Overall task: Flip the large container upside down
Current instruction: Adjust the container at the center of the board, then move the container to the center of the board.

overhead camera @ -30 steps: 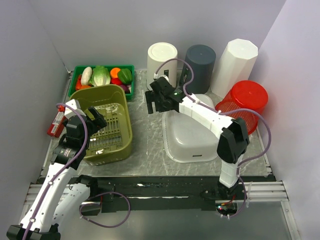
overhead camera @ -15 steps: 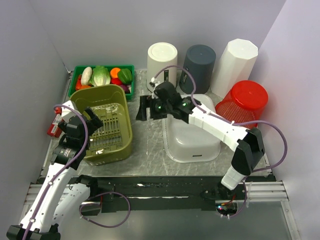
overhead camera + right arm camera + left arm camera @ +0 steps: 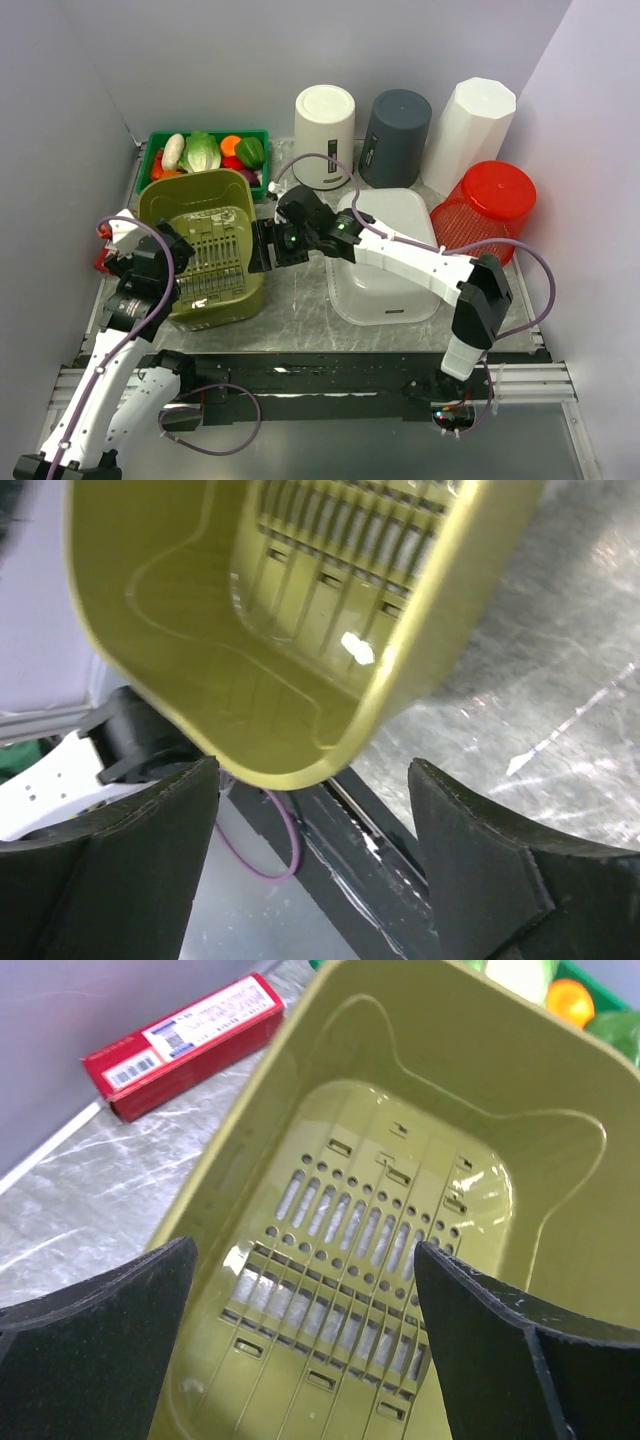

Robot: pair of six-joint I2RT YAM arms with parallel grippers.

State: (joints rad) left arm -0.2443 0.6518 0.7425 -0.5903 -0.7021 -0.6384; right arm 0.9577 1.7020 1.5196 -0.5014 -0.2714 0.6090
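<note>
I note right pincer [image 3: 310, 780] open near bin [image 3: 250, 630] rim; left pincer [image 3: 300, 1260] open, above the bin's inside.

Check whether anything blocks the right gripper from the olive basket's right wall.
Nothing visible does. The right gripper is open and sits just off the olive basket's right wall. Its wrist view shows the basket's rim just beyond the fingertips, with nothing in between. The white tub lies behind the arm, out of the path.
</note>
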